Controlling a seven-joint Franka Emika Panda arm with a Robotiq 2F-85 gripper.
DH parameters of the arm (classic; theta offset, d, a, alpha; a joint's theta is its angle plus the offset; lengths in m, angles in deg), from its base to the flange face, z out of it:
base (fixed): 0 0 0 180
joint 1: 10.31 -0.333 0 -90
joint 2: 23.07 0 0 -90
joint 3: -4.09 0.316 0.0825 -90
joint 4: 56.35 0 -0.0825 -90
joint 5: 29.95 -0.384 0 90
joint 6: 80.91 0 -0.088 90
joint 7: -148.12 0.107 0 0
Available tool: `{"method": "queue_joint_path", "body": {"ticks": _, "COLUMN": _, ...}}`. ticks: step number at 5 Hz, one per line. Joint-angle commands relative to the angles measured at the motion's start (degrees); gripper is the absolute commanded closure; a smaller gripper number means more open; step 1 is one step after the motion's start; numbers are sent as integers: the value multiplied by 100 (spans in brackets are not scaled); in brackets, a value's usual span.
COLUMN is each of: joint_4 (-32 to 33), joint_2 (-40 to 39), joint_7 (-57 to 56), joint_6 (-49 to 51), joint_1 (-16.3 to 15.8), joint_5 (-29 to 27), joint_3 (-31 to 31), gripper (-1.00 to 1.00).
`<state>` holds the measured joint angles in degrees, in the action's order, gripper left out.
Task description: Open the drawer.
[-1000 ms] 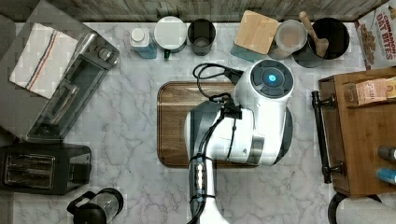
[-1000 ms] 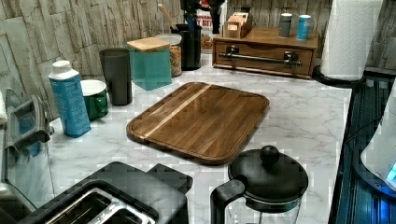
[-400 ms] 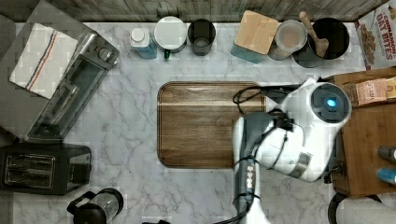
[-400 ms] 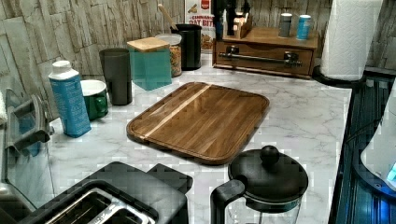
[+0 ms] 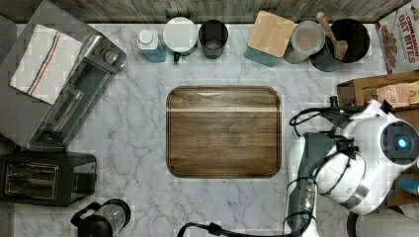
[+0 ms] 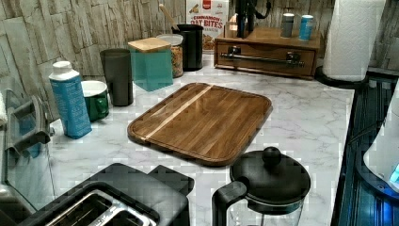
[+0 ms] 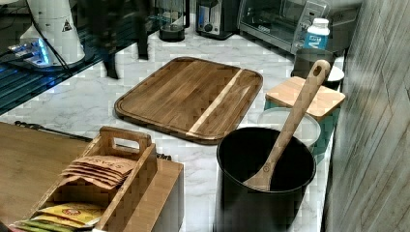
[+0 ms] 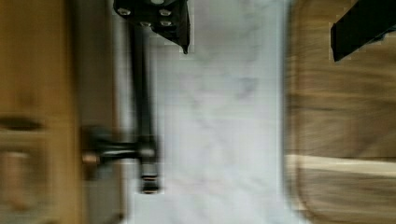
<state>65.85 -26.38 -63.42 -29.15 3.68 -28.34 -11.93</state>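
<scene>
Drawer (image 6: 266, 57): brown wood, matt; its bar handle (image 6: 260, 58) black metal with a slight sheen. Countertop (image 5: 133, 148): white marble-look, smooth, glossy. On the countertop, cutting board (image 5: 224, 132): dark wood, smooth, satin. Behind the board, black canister (image 7: 263, 181), matt, holds a pale wooden spoon (image 7: 289, 124).
</scene>
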Motion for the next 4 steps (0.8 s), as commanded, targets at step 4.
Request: {"method": "queue_joint_path", "body": {"ticks": 4, "joint_4": -160, "joint_2": -1177, "joint_7": -762, "joint_6": -1035, "joint_1": 214, "joint_5": 23, "joint_3": -244, "gripper": -100}}
